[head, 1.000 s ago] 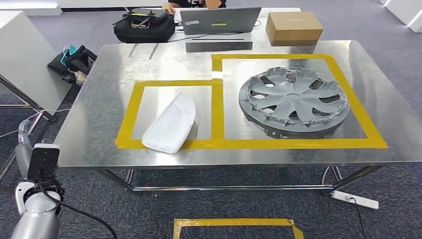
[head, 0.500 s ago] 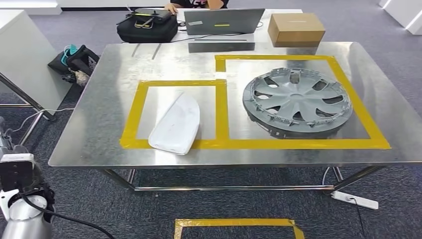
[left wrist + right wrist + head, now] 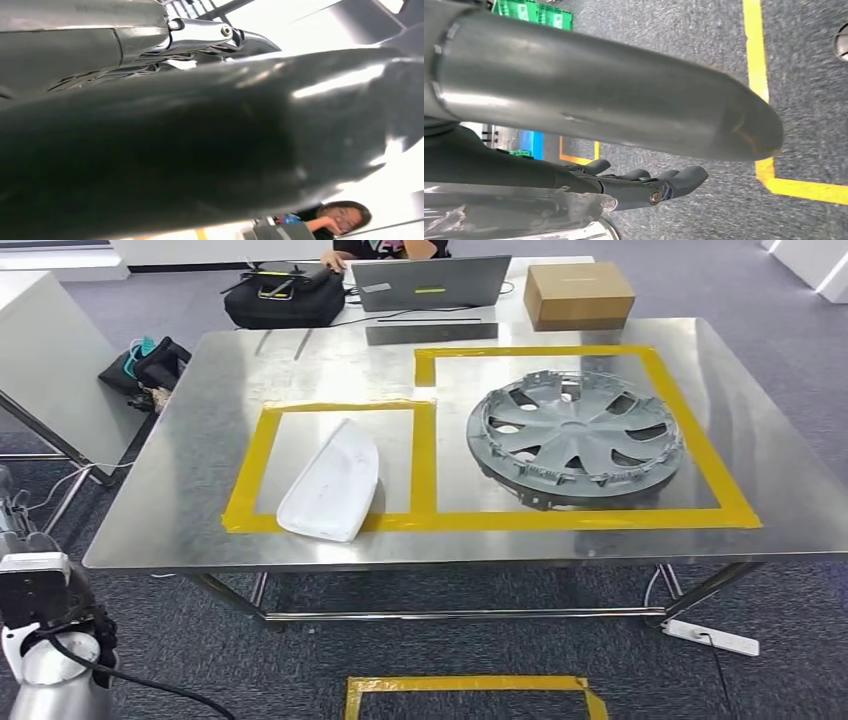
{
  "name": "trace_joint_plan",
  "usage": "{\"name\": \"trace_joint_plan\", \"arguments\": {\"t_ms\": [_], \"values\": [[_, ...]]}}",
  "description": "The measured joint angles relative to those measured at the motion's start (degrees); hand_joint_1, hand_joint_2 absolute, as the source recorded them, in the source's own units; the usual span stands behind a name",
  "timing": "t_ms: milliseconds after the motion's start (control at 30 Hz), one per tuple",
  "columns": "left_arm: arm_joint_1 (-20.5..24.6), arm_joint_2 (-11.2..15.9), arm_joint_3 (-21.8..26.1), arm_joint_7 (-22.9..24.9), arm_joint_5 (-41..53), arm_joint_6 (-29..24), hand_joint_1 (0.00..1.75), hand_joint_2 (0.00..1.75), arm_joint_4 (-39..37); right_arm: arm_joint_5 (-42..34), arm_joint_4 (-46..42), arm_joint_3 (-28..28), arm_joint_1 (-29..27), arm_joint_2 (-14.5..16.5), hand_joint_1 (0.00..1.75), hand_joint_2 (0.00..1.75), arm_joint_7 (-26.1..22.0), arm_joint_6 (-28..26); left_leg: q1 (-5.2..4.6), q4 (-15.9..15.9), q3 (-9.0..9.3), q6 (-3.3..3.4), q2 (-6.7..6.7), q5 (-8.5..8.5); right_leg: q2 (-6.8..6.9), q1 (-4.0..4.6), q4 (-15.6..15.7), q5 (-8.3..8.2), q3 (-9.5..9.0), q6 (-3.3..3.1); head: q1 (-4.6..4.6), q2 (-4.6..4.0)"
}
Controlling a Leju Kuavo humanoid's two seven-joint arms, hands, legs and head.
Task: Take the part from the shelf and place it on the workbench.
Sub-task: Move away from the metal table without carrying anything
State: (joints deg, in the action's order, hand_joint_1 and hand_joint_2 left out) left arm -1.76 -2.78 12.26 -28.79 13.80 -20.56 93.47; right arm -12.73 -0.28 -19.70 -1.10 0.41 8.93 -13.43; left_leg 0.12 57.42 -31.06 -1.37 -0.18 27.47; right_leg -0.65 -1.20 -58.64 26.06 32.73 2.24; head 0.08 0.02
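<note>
- The left arm point(image 3: 45, 640) comes up at the near left corner, below the table point(image 3: 180, 510) edge and off the table.
- In the left wrist view the left hand point(image 3: 125, 30) is crowded by a dark blurred shape, so I cannot tell how its fingers are set or whether they hold anything.
- A black bag point(image 3: 285, 297) sits beyond the table's far left end, with a person's hand point(image 3: 333, 260) just beside it.
- The white part point(image 3: 330, 483) lies flat on the table in the left taped rectangle point(image 3: 250, 455). Its near end overlaps the yellow tape along that rectangle's near side.
- A grey laptop point(image 3: 430, 282) stands open past the far edge, near the middle.
- The grey wheel cover point(image 3: 575, 435) lies flat inside the right taped rectangle point(image 3: 700, 440), apart from the white part, with a strip of tape between them.
- A cardboard box point(image 3: 578, 292) sits beyond the far edge, right of the laptop.
- A white power strip point(image 3: 712, 637) lies on the carpet under the table's right end.
- The right hand point(image 3: 644, 182) hangs over grey carpet marked with yellow floor tape point(image 3: 755, 55). Its dark fingers are stretched out straight, side by side, and hold nothing.
</note>
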Motion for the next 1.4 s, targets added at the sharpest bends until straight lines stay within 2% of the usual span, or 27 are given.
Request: {"name": "trace_joint_plan", "arguments": {"t_ms": [67, 133, 167, 200, 233, 300, 367, 467, 500, 533, 600, 633, 667, 700, 733, 800, 867, 900, 967, 1033, 1133, 1167, 1200, 1233, 1300, 1367, 1400], "values": [[-0.08, 0.00, -0.33, -0.07, 0.02, 0.05, 0.00, 0.00, 0.49, -0.35, 0.00, -0.38, 0.06, -0.04, 0.00, 0.00, 0.14, 0.05, 0.07, 5.21, -2.20, -0.45, 0.03, 4.19, 0.13, 0.01, 0.08, -0.66, 0.89, -0.84, -0.23, 0.00], [-0.23, -0.01, -0.68, -0.10, 0.03, 0.06, 0.00, 0.00, 0.73, -0.47, 0.01, -0.70, 0.08, -0.06, 0.00, 0.00, 0.16, 0.09, 0.08, 12.49, -4.86, -0.62, 0.03, 8.28, 0.22, 0.19, 0.05, -1.39, 2.00, -1.21, -0.33, 0.00], [-0.32, -0.02, -0.83, -0.10, 0.03, 0.06, 0.00, 0.00, 0.74, -0.49, 0.01, -0.84, 0.08, -0.06, 0.00, 0.00, 0.16, 0.10, 0.08, 14.51, -5.36, -0.58, 0.03, 8.91, 0.23, 0.28, 0.04, -1.78, 2.55, -1.23, -0.33, 0.00], [-0.40, -0.02, -0.93, -0.10, 0.03, 0.06, 0.00, 0.00, 0.79, -0.53, 0.02, -0.97, 0.08, -0.06, 0.00, 0.00, 0.16, 0.11, 0.08, 14.53, -4.87, -0.46, 0.03, 8.35, 0.23, 0.37, 0.02, -2.20, 3.09, -1.19, -0.33, 0.00], [-0.43, -0.02, -1.02, -0.10, 0.03, 0.07, 0.00, 0.00, 0.90, -0.60, 0.02, -1.09, 0.09, -0.07, 0.00, 0.00, 0.16, 0.12, 0.06, 12.49, -3.34, -0.25, 0.03, 6.84, 0.21, 0.45, 0.01, -2.63, 3.59, -1.11, -0.33, 0.00], [-0.39, -0.01, -1.22, -0.12, 0.03, 0.15, 0.00, 0.00, 1.33, -0.80, 0.02, -1.33, 0.10, -0.08, 0.00, 0.00, 0.17, 0.18, -0.02, 4.82, 1.81, 0.28, 0.03, 3.84, 0.15, 0.62, -0.03, -3.51, 4.36, -0.79, -0.34, 0.00], [-0.32, 0.00, -1.48, -0.13, 0.03, 0.24, 0.00, 0.00, 1.85, -1.10, 0.04, -1.73, 0.13, -0.10, 0.00, 0.00, 0.25, 0.39, -0.22, -0.94, 5.27, 0.71, -0.03, 2.95, 0.13, 0.76, 0.00, -4.45, 4.80, -0.24, -0.32, 0.00], [-0.45, -0.02, -1.86, -0.11, 0.03, 0.26, 0.00, 0.00, 2.13, -2.05, 0.13, -2.63, 0.09, -0.26, 0.00, 0.00, 0.54, 0.72, -0.50, -2.31, 4.83, 1.70, 0.01, 2.06, 0.14, 0.56, 0.65, -5.85, 5.12, 0.81, -0.39, 0.00], [-0.52, -0.05, -2.05, -0.10, 0.03, 0.26, 0.00, 0.00, 2.14, -2.21, 0.17, -2.98, 0.04, -0.30, 0.00, 0.00, 0.68, 1.06, -0.48, -2.41, 4.39, 2.15, 0.08, 1.46, 0.17, 0.50, 0.25, -5.08, 5.51, 1.11, -0.35, 0.00], [-0.56, -0.08, -2.24, -0.10, 0.02, 0.27, 0.00, 0.00, 2.15, -2.17, 0.21, -3.45, 0.01, -0.34, 0.00, 0.00, 0.86, 1.56, -0.38, -2.50, 3.87, 2.55, 0.16, 0.84, 0.18, 0.47, -1.23, -3.20, 6.12, 1.35, -0.29, 0.00], [-0.62, -0.10, -2.51, -0.10, 0.01, 0.36, 0.00, 0.00, 2.17, -1.52, 0.24, -4.69, -0.01, -0.38, 0.00, 0.00, 1.19, 2.76, -0.36, -2.46, 2.55, 3.07, 0.24, -0.31, 0.25, 0.49, -7.80, 2.68, 8.03, 1.62, -0.11, 0.00], [-0.65, -0.11, -2.57, -0.10, 0.01, 0.42, 0.00, 0.00, 2.17, -1.21, 0.24, -5.35, 0.01, -0.41, 0.00, 0.00, 1.27, 3.16, -0.41, -2.41, 1.80, 3.18, 0.25, -0.89, 0.24, 0.51, -11.70, 4.94, 8.81, 1.72, -0.09, 0.00], [-0.69, -0.11, -2.62, -0.10, 0.01, 0.49, 0.00, 0.00, 2.17, -1.04, 0.24, -5.92, 0.03, -0.44, 0.00, 0.00, 1.30, 3.41, -0.46, -2.35, 0.98, 3.18, 0.26, -1.50, 0.24, 0.54, -14.67, 5.90, 9.05, 1.76, -0.10, 0.00], [-0.73, -0.13, -2.67, -0.10, 0.01, 0.54, 0.00, 0.00, 2.17, -0.97, 0.24, -6.39, 0.06, -0.46, 0.00, 0.00, 1.30, 3.55, -0.50, -2.27, 0.18, 3.14, 0.25, -2.07, 0.24, 0.56, -15.84, 5.59, 8.42, 1.75, -0.10, 0.00], [-0.76, -0.13, -2.70, -0.10, 0.01, 0.57, 0.00, 0.00, 2.17, -1.09, 0.24, -6.77, 0.09, -0.47, 0.00, 0.00, 1.24, 3.56, -0.52, -2.17, -0.56, 3.06, 0.25, -2.58, 0.24, 0.58, -14.90, 4.34, 6.74, 1.67, -0.10, 0.00], [-0.81, -0.13, -2.73, -0.12, 0.01, 0.52, 0.00, 0.00, 2.21, -1.72, 0.24, -7.38, 0.22, -0.57, 0.00, 0.00, 0.86, 3.16, -0.58, -1.94, -1.70, 2.72, 0.21, -3.45, 0.23, 0.64, -7.70, 2.21, 0.70, 1.38, -0.10, 0.00], [-0.85, -0.07, -2.72, -0.20, 0.03, 0.43, 0.00, 0.00, 2.56, -2.54, 0.24, -7.84, 0.48, -0.78, 0.00, 0.00, 0.19, 2.59, -0.71, -1.70, -2.38, 2.18, 0.23, -4.26, 0.20, 0.80, 0.07, 2.62, -4.67, 1.07, -0.17, 0.00], [-0.88, -0.04, -2.72, -0.26, 0.07, 0.40, 0.00, 0.00, 2.80, -2.79, 0.24, -8.06, 0.62, -0.87, 0.00, 0.00, -0.11, 2.43, -0.74, -1.63, -2.59, 1.86, 0.25, -4.69, 0.17, 0.92, 2.00, 3.16, -5.73, 0.88, -0.19, 0.00], [-0.93, 0.00, -2.77, -0.33, 0.31, 0.39, 0.00, 0.00, 3.25, -3.00, 0.24, -8.60, 0.76, -0.96, 0.00, 0.00, -0.60, 2.44, -0.66, -1.58, -2.90, 1.22, 0.21, -5.32, 0.27, 0.94, 2.66, 2.78, -5.23, 0.15, -0.16, 0.00], [-0.96, 0.13, -2.87, -0.34, 0.69, 0.29, 0.00, 0.00, 3.64, -3.03, 0.24, -9.29, 0.99, -1.03, 0.00, 0.00, -1.23, 2.59, -0.51, 0.20, -3.84, 0.49, 0.13, -2.98, 0.49, 0.74, 2.84, 1.74, -4.40, -0.81, -0.37, 0.00], [-0.90, 0.38, -3.03, -0.30, 1.16, -0.01, 0.00, 0.00, 4.23, -3.30, 0.24, -10.28, 1.48, -1.19, 0.00, 0.00, -2.60, 2.49, -0.13, 9.67, -6.68, -0.38, 0.11, 4.85, 0.63, 0.66, 2.79, -0.15, -2.44, -1.50, -0.82, 0.00], [-0.91, 0.41, -3.10, -0.29, 1.23, -0.08, 0.00, 0.00, 4.39, -3.40, 0.24, -10.55, 1.58, -1.21, 0.00, 0.00, -2.96, 2.43, -0.04, 12.64, -7.21, -0.53, 0.11, 5.99, 0.65, 0.67, 2.71, -0.76, -1.60, -1.48, -0.81, 0.00], [-0.94, 0.43, -3.18, -0.28, 1.25, -0.14, 0.00, 0.00, 4.57, -3.51, 0.23, -10.79, 1.65, -1.23, 0.00, 0.00, -3.20, 2.36, 0.01, 14.16, -7.03, -0.61, 0.11, 5.78, 0.67, 0.66, 2.62, -1.35, -0.73, -1.39, -0.83, 0.00], [-0.95, 0.45, -3.28, -0.28, 1.29, -0.18, 0.00, 0.00, 4.79, -3.65, 0.22, -11.00, 1.71, -1.24, 0.00, 0.00, -3.42, 2.27, 0.04, 13.82, -6.00, -0.62, 0.11, 4.51, 0.69, 0.64, 2.53, -1.93, 0.11, -1.24, -0.81, 0.00], [-0.95, 0.53, -3.55, -0.27, 1.44, -0.23, 0.00, 0.00, 5.46, -3.97, 0.20, -11.36, 1.78, -1.25, 0.00, 0.00, -4.03, 1.94, 0.08, 8.14, -1.41, -0.42, 0.11, 1.45, 0.71, 0.58, 2.44, -2.99, 1.47, -0.83, -0.83, 0.00], [-0.94, 0.67, -3.92, -0.27, 1.71, -0.23, 0.00, 0.00, 6.39, -4.24, 0.13, -11.80, 1.83, -1.33, 0.00, 0.00, -4.99, 1.38, -0.10, 0.15, 3.94, 0.11, 0.09, 0.69, 0.72, 0.59, 2.51, -4.15, 2.33, -0.27, -0.75, 0.00], [-0.98, 0.74, -4.11, -0.26, 1.86, -0.23, 0.00, 0.00, 6.84, -4.32, 0.09, -12.07, 1.87, -1.41, 0.00, 0.00, -5.47, 1.11, -0.28, -2.50, 5.39, 0.45, 0.07, 0.84, 0.74, 0.55, 2.71, -4.90, 2.69, 0.07, -0.75, 0.00]]}}
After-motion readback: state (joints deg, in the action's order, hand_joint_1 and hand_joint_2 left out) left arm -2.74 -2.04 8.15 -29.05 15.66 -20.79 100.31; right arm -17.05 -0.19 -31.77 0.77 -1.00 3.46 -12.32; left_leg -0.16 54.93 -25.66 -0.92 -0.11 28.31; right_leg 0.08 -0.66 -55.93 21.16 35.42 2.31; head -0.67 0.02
